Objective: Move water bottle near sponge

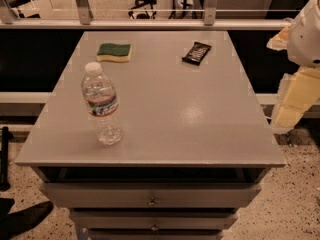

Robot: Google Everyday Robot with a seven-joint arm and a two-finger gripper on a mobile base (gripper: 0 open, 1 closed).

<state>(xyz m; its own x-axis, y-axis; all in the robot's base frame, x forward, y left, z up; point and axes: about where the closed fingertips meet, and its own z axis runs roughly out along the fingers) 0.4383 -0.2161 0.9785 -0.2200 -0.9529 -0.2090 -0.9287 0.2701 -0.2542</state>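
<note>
The water bottle (101, 104) stands upright near the front left of the grey table top (175, 109); it is clear and ribbed, with a white cap and a pale label with a red band. The sponge (114, 52), dark green over pale yellow, lies flat at the back left of the table, well behind the bottle. My gripper (295, 101) hangs off the table's right edge, pale yellow under a white arm segment (307, 34). It is far from the bottle and the sponge and holds nothing.
A dark snack-bar wrapper (196, 53) lies at the back right of the table. Drawers (150, 196) run under the front edge. A railing (150, 24) runs behind the table. Speckled floor lies on both sides.
</note>
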